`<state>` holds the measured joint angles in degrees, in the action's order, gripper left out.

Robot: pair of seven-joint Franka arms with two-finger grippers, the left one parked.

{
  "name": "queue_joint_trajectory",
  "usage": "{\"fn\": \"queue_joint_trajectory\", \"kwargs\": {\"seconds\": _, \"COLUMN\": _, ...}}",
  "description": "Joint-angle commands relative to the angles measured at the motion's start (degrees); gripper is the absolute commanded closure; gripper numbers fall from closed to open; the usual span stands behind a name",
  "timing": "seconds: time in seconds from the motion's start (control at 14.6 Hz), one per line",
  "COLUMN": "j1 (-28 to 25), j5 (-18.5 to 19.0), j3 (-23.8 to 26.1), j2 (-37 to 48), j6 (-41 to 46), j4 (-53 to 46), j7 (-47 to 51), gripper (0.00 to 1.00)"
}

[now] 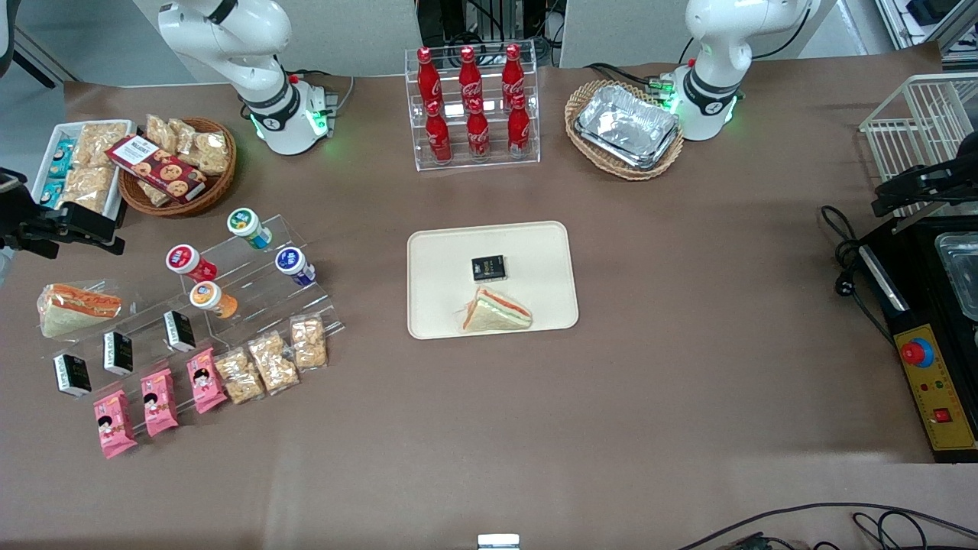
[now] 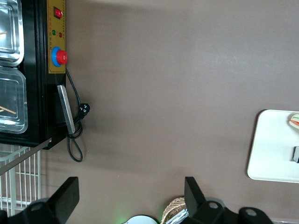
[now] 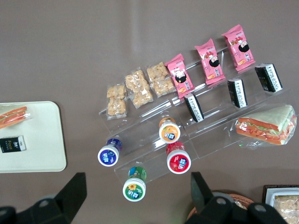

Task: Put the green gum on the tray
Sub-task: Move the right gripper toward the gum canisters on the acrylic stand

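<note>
Green gum [image 1: 248,228] stands on the clear stepped rack [image 1: 256,283], tray [image 1: 535,252] lies well apart.
White lid rimmed green, teal label; the blue-lidded bottle [image 1: 294,265] sits just nearer the camera. Gripper [image 3: 138,198] hangs above the rack with fingers [image 3: 74,191] spread wide, holding nothing. Bare brown table [image 1: 688,305] surrounds the tray.

Lab: robot arms [image 1: 260,69], staged snacks [image 1: 252,367]
</note>
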<state>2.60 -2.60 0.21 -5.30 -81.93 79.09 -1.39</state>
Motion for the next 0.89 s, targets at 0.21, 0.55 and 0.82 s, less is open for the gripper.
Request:
{"fn": "queue_joint_trajectory", "kwargs": {"seconds": 0.21, "j1": 0.39, "j5": -0.57, "j3": 0.67, "j2": 5.2, "j6": -0.07, "j4": 9.83, "j7": -2.21, "gripper": 0.0}}
{"fn": "queue_joint_trajectory", "kwargs": {"seconds": 0.55, "j1": -2.24, "j5": -0.57, "j3": 1.11, "j2": 18.03, "j6": -14.03, "j4": 32.67, "j7": -1.68, "gripper": 0.0}}
{"fn": "queue_joint_trajectory", "kwargs": {"seconds": 0.82, "j1": -4.53, "j5": -0.57, "j3": 1.11, "j2": 20.58, "j6": -21.67, "j4": 43.39, "j7": -1.6, "gripper": 0.0}}
